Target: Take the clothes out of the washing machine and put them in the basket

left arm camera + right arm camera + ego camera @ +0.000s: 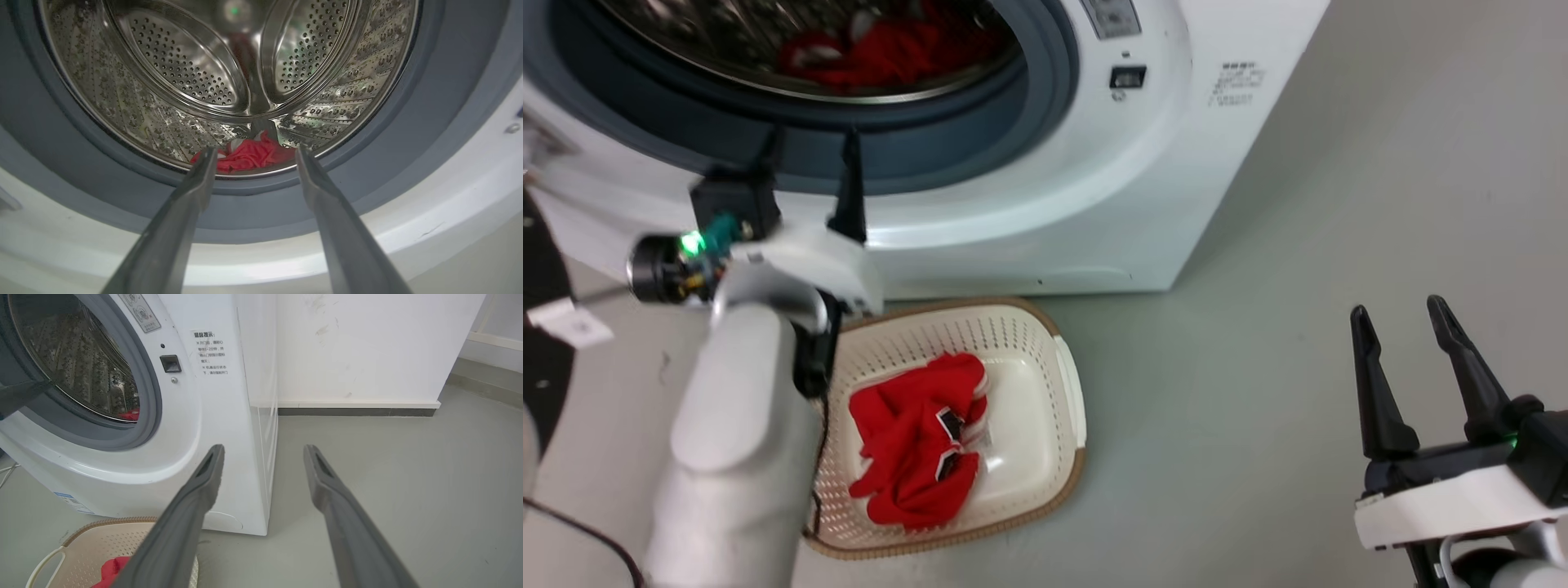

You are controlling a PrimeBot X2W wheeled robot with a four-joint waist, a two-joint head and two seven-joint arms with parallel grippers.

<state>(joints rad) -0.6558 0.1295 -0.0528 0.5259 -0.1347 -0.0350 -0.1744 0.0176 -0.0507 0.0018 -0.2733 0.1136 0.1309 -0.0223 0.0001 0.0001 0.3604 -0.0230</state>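
The white washing machine point(1111, 188) stands open, and red clothes point(882, 53) lie at the bottom of its steel drum point(184, 69). More red clothes point(915, 441) lie in the cream basket point(1045, 384) on the floor before it. My left gripper point(813, 147) is open and empty, its fingers pointing at the grey door ring point(980, 139) just below the drum's mouth. In the left wrist view the red clothes point(249, 155) lie beyond the left gripper point(253, 157). My right gripper point(1396, 314) hangs open and empty over bare floor at the lower right.
A dark door edge and a white tag point(572, 327) show at the far left. Grey floor point(1298, 245) spreads to the right of the washer. A white wall with a skirting board point(359, 404) stands behind. The basket's rim point(110, 520) sits close to the washer's foot.
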